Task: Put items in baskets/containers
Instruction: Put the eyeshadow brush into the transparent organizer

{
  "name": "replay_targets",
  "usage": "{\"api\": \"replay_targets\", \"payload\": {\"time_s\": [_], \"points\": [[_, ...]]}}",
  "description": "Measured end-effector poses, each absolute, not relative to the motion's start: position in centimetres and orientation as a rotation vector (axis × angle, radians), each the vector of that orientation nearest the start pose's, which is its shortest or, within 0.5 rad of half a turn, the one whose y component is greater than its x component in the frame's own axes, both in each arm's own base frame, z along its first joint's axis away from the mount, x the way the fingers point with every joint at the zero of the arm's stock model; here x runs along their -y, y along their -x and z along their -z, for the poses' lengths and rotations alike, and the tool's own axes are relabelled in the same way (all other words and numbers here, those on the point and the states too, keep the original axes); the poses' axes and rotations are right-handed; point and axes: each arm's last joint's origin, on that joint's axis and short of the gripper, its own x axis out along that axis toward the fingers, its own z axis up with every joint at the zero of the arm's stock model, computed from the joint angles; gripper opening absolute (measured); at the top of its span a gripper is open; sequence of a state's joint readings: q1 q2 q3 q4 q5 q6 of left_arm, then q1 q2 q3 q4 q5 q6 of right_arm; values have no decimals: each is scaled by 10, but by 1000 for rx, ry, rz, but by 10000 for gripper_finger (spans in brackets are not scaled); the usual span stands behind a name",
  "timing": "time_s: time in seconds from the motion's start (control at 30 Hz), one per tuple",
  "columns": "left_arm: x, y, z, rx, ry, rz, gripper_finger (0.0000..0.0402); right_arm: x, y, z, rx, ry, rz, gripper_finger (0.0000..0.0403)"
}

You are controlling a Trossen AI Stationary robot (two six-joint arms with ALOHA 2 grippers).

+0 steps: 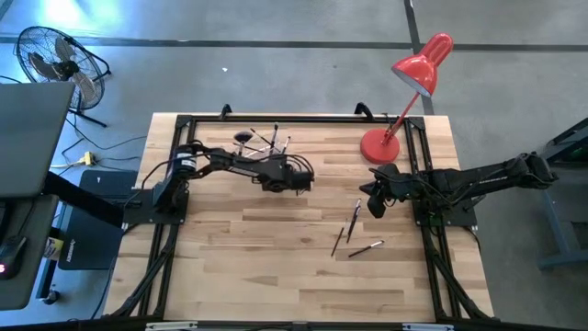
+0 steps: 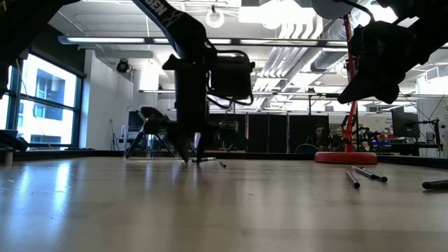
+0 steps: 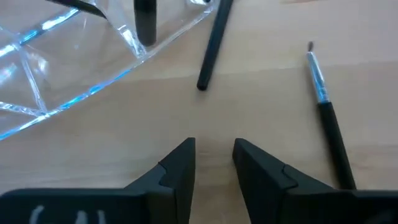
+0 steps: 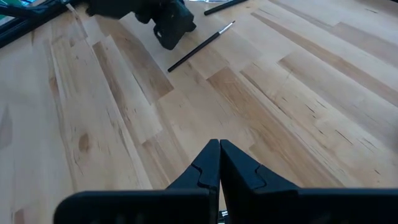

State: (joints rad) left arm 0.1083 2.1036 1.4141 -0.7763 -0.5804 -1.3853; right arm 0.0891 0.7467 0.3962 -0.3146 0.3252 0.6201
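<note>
Glossy clear plastic holder (image 3: 74,68) on matt wooden table (image 1: 276,257).

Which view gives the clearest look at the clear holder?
The left wrist view: the clear holder fills its corner, faceted walls plain, with brush handles in it. In the high view it sits small behind the left arm; the low view partly hides it; the right wrist view misses it.

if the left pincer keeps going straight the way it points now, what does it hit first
Probably the bare table top just ahead of the left pincer, with the clear holder close beside that line. Bare wood comes first, and depth is hard to judge.
</note>
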Motion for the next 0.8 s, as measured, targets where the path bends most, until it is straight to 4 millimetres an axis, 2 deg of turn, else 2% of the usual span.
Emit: {"api": "replay_targets", "payload": {"time_s": [0.27, 0.53, 0.8], "points": [[-61, -388, -129, -737, 687, -1407, 113, -4, -152, -196, -561, -458, 417, 4], [-83, -384, -128, -737, 684, -1441, 113, -4, -152, -196, -561, -466, 417, 4], [-90, -385, -124, -714, 684, -1457, 113, -6, -152, -196, -575, -481, 382, 2]]}}
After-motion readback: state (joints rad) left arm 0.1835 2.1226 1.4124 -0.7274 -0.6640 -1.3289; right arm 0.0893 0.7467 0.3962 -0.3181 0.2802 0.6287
